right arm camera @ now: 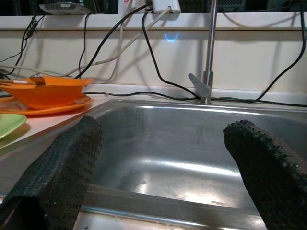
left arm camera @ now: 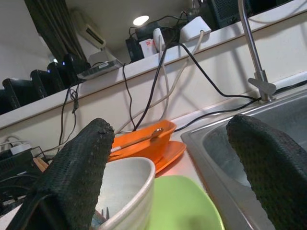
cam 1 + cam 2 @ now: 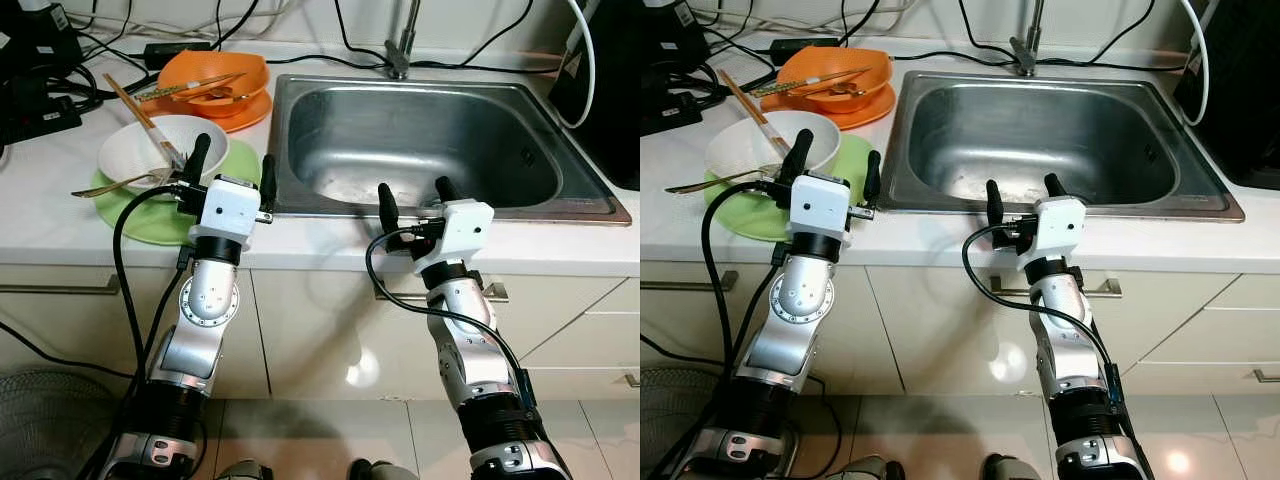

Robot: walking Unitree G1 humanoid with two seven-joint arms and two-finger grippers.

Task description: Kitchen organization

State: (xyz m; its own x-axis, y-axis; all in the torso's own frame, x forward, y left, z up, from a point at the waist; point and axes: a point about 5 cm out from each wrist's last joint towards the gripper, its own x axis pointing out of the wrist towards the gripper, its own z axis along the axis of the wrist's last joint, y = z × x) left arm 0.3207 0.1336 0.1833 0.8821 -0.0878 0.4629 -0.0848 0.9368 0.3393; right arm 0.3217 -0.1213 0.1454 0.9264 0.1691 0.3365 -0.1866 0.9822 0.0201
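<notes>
Two silver robot arms reach over a white countertop edge. The left gripper hangs unclenched beside a white ceramic bowl on a round green plate. The right gripper, also spread, fronts the stainless steel sink. Farther back sits an orange bowl.

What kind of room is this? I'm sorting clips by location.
Most likely a home kitchen: a steel sink with a faucet set in a white counter, and used bowls stacked beside it.
</notes>
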